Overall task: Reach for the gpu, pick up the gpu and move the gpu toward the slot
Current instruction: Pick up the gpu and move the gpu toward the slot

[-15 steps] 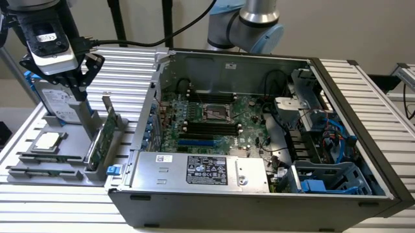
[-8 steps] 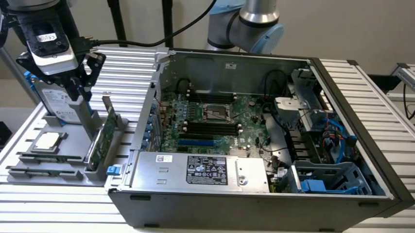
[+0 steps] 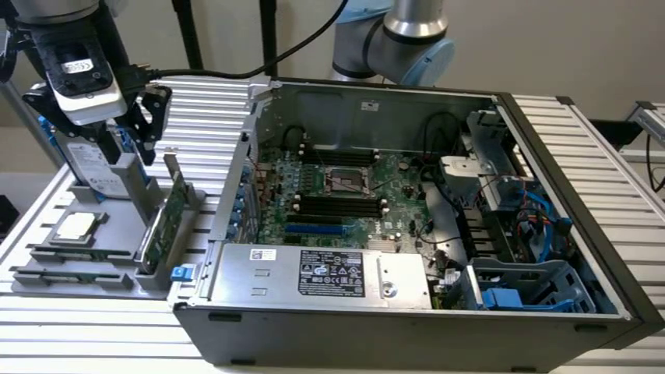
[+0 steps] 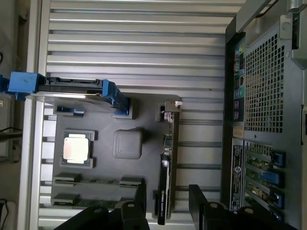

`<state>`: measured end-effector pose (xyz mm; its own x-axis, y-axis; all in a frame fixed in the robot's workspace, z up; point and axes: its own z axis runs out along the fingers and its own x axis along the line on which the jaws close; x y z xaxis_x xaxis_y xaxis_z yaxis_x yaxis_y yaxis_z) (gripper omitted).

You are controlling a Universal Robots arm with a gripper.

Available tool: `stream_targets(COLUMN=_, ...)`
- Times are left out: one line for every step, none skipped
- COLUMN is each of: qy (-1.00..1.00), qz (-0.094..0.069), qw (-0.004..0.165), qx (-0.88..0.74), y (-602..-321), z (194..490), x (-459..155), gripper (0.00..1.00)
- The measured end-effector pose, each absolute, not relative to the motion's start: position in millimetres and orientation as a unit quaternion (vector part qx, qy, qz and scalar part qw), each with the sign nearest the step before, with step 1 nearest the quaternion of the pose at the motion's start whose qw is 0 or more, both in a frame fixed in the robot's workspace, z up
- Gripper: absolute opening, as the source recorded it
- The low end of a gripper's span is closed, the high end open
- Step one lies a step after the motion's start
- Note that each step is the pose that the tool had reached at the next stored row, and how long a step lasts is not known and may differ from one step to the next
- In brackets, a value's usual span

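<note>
Evidently the reach is the step in hand: the gripper (image 4: 168,191) hangs above the dark grey parts tray (image 3: 114,276), and its fingers (image 4: 139,203) stand apart, holding nothing. The gpu (image 3: 170,210) rests on its long edge in a holder at the tray's side nearest the computer case (image 3: 416,339), not yet lifted. In the wrist view the card runs edge-on between the two fingers, so the line-up looks close. The exterior view shows the gripper well above the card's top edge.

A grasp from here would seem to call for a straight descent, keeping the thin board centred so the fingers close on its flat faces, not on its metal bracket end.

Room is tight on both sides. The silver hard drive (image 3: 96,167) with blue rails stands upright near the card on the exterior view's left. The case's wall rises just beside it on the exterior view's right. The processor chip (image 3: 78,227) lies flat and low, out of the way. Above the tray the space is open, and the case is open on top, with its motherboard (image 3: 343,199) exposed. Any carry toward the slot would have to clear that wall's upper edge. The slatted table (image 3: 208,109) carries tray and case alike.
</note>
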<state>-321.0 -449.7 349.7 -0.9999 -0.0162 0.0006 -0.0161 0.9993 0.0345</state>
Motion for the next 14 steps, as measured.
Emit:
stream_targets(qy=-1.0, qz=-0.017, qw=0.0, qx=0.007, y=-450, z=348, x=-321, gripper=0.48)
stream_targets(qy=-1.0, qz=-0.017, qw=0.0, qx=0.007, y=-450, z=346, x=-321, gripper=0.48)
stream_targets(qy=-1.0, qz=-0.017, qw=0.0, qx=0.006, y=-450, z=344, x=-321, gripper=0.48)
stream_targets(qy=-1.0, qz=-0.017, qw=0.0, qx=0.005, y=-450, z=342, x=-321, gripper=0.48)
stream_targets(qy=-1.0, qz=-0.017, qw=0.0, qx=0.005, y=-450, z=340, x=-321, gripper=0.48)
stream_targets(qy=-1.0, qz=-0.016, qw=0.0, qx=0.005, y=-451, z=339, x=-321, gripper=0.48)
stream_targets(qy=-1.0, qz=-0.016, qw=0.0, qx=0.004, y=-451, z=337, x=-321, gripper=0.48)
stream_targets(qy=-1.0, qz=-0.016, qw=0.0, qx=0.004, y=-451, z=335, x=-321, gripper=0.48)
stream_targets(qy=-1.0, qz=-0.016, qw=0.0, qx=0.004, y=-452, z=333, x=-321, gripper=0.48)
stream_targets(qy=-1.0, qz=-0.016, qw=0.0, qx=0.003, y=-452, z=331, x=-321, gripper=0.48)
stream_targets(qy=-1.0, qz=-0.016, qw=0.0, qx=0.003, y=-453, z=330, x=-321, gripper=0.48)
stream_targets(qy=-1.0, qz=-0.016, qw=0.0, qx=0.002, y=-453, z=328, x=-321, gripper=0.48)
stream_targets(qy=-1.0, qz=-0.016, qw=0.0, qx=0.001, y=-454, z=326, x=-321, gripper=0.48)
stream_targets(qy=-1.0, qz=-0.016, qw=-0.001, qx=0.0, y=-454, z=324, x=-321, gripper=0.48)
